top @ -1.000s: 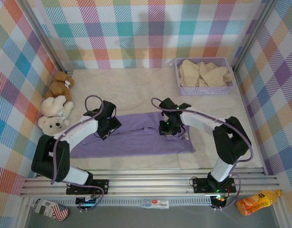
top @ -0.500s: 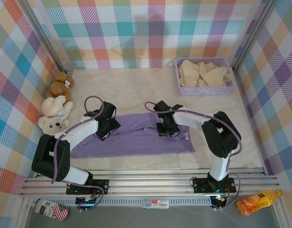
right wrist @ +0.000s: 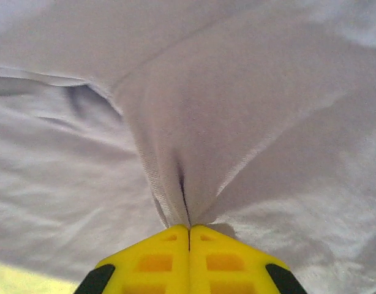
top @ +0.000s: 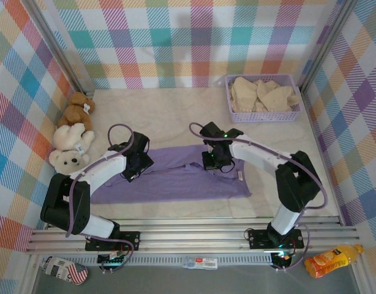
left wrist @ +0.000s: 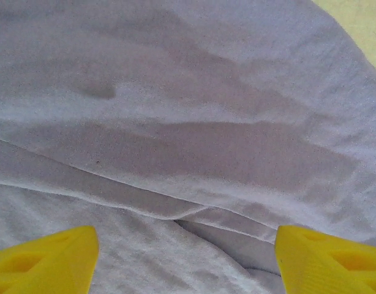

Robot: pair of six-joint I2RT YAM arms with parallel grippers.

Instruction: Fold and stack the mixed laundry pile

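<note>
Plaid walls (top: 176,43) surround the cream counter (top: 176,116), where the lavender shirt (top: 169,180) lies spread near the front; the cream garment (top: 261,93) fills the mesh basket (top: 229,114). Since a second ago, the right hand (top: 215,163) has clamped shut on a shirt fold; the left hand (top: 138,166) stays open above it, fingertips (left wrist: 47,257) cropped.

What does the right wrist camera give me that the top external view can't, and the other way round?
Right wrist: the right gripper shut, yellow fingertips pressed together on a raised ridge of the lavender shirt. Top external: the whole layout, with the left gripper over the shirt's left part, the cream garment in the basket at the far right, and the teddy bears by the left wall. Both: the shirt with the right gripper on it.
</note>
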